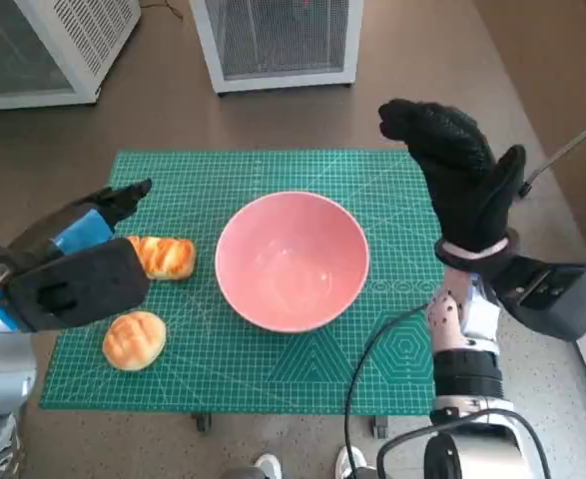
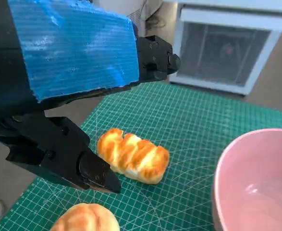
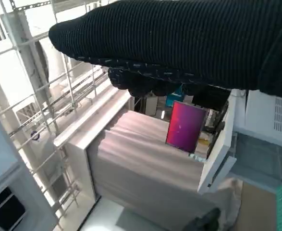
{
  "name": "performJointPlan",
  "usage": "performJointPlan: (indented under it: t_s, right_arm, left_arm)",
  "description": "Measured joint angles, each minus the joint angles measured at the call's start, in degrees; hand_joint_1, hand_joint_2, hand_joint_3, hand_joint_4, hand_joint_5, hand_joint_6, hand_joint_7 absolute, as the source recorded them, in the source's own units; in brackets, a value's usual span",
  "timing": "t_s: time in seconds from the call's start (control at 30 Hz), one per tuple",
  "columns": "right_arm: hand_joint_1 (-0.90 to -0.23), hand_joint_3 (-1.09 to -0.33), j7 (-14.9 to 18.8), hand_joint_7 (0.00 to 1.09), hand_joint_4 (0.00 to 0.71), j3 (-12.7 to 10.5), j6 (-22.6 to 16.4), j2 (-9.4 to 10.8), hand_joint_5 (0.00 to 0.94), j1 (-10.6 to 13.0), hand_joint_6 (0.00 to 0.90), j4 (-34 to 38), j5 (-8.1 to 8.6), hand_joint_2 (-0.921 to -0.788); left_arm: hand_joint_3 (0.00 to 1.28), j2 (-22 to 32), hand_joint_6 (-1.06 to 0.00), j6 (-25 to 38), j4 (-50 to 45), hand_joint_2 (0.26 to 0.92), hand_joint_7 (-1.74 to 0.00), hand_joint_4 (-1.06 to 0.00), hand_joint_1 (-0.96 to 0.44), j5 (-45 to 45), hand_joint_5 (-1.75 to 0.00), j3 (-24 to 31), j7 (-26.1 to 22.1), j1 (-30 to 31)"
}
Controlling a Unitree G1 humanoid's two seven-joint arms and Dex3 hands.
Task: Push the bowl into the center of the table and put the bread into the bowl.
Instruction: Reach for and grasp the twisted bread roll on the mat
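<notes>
A pink bowl point(image 1: 293, 259) stands empty near the middle of the green cutting mat point(image 1: 273, 369); its rim also shows in the left wrist view point(image 2: 256, 183). Left of it lies a ridged bread roll point(image 1: 163, 256) point(image 2: 133, 155), and a round bun point(image 1: 134, 339) point(image 2: 85, 219) sits nearer the front edge. My left hand point(image 1: 78, 254) point(image 2: 68, 96) hovers open just above and left of the ridged roll, holding nothing. My right hand point(image 1: 457, 175) in its black glove is raised above the mat's right side, fingers spread, empty; the glove point(image 3: 189, 43) fills the top of the right wrist view.
Two white cabinets with mesh fronts point(image 1: 278, 40) point(image 1: 43, 45) stand on the floor behind the table. A black cable point(image 1: 367, 359) runs over the mat's front right corner. The right wrist view looks out at a window frame and a cloth-covered stand point(image 3: 145, 168).
</notes>
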Motion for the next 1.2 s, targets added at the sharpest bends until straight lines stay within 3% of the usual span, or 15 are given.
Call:
performJointPlan:
  t_s: [0.3, 0.57, 0.9, 1.2]
  right_arm:
    - [-0.595, -0.612, 0.5, 0.01, 0.24, 0.0, 0.0, -0.6, 0.003, 0.0, 0.367, 0.2, 0.1, -0.921]
    - [-0.591, -0.612, 0.7, 0.01, 0.24, 0.0, 0.0, -0.7, 0.003, 0.0, 0.366, 0.2, 0.12, -0.921]
    - [-0.578, -0.615, 0.7, 0.0, 0.24, 0.3, -0.1, -1.0, 0.002, 0.1, 0.366, 0.2, -0.02, -0.921]
    - [-0.577, -0.621, 0.7, 0.0, 0.239, 0.4, -0.2, -1.1, 0.001, 0.1, 0.365, 0.2, -0.02, -0.921]
  left_arm:
    - [0.01, -3.3, -0.18, -3.5, 9.5, 0.724, -0.02, -0.08, 0.01, 3.7, -0.01, -5.5, 0.8, -3.4]
    - [0.01, -5.4, -0.19, -6.0, 13.9, 0.726, -0.02, -0.09, 0.0, 5.3, -0.01, -6.5, 1.3, -4.1]
    - [0.02, -10.9, -0.25, -13.3, 31.8, 0.75, -0.04, -0.13, 0.0, 10.2, -0.01, -11.5, 5.3, -10.0]
    - [0.02, -14.3, -0.32, -18.3, 40.8, 0.757, -0.05, -0.2, -0.02, 12.5, -0.02, -14.2, 6.8, -12.2]
